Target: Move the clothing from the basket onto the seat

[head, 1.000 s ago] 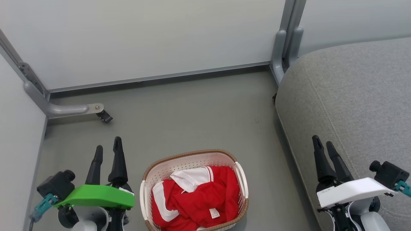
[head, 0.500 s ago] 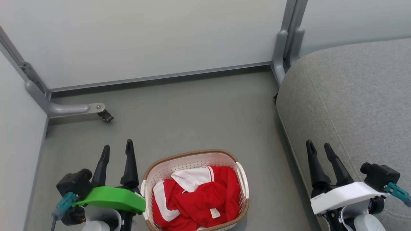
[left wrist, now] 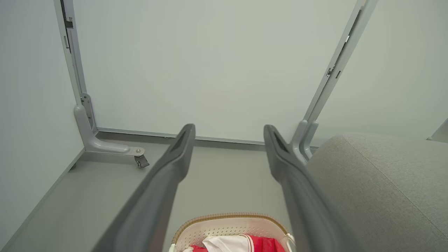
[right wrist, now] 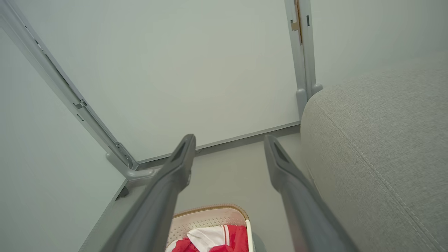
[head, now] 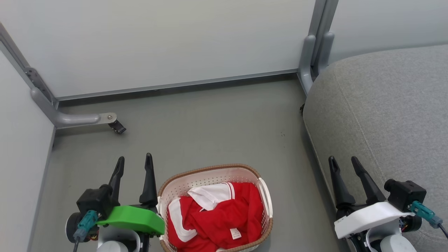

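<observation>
My left pincer and right pincer both hang empty with fingers spread, the left just beside the laundry basket, the right by the grey seat's edge. The red shirts lie crumpled in the basket. Its near end is cut off in the head view, and I cannot tell how many garments there are.

Spread right hand, clothing in basket
</observation>
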Robot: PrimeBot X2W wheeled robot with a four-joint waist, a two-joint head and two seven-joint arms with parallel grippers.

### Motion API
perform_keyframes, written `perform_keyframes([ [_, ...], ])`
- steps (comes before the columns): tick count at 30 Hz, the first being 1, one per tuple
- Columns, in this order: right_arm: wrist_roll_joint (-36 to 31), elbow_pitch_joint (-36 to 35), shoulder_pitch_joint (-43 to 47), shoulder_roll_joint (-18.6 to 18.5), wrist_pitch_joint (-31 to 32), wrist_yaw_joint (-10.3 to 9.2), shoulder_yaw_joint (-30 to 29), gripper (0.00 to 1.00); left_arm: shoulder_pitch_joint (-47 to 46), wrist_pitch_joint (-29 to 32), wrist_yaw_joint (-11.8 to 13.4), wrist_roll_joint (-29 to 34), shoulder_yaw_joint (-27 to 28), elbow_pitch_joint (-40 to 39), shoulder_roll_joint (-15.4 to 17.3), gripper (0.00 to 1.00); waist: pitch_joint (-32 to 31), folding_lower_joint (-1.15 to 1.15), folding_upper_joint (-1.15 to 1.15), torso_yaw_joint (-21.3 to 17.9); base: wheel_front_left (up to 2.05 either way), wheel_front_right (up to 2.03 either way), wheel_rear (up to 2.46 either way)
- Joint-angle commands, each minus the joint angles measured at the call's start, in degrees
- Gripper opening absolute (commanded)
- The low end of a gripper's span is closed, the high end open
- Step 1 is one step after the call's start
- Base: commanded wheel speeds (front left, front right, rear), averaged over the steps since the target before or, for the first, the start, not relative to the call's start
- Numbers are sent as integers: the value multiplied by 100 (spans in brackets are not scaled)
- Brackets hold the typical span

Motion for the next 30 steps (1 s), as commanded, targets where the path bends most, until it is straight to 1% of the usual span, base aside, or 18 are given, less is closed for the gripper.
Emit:
perform_keyframes([
  [1,-158,-6,22,-36,-62,2,15,100,-128,-62,39,179,-20,-16,42,100,-2,0,0,5,0,0,0],
  [13,-766,43,30,-42,-212,2,48,100,-141,-209,115,693,-151,116,45,100,-5,0,0,38,0,0,0],
  [30,-1500,105,78,-50,-394,1,71,100,-153,-395,140,1268,-329,337,50,100,-20,0,0,87,0,0,0],
])
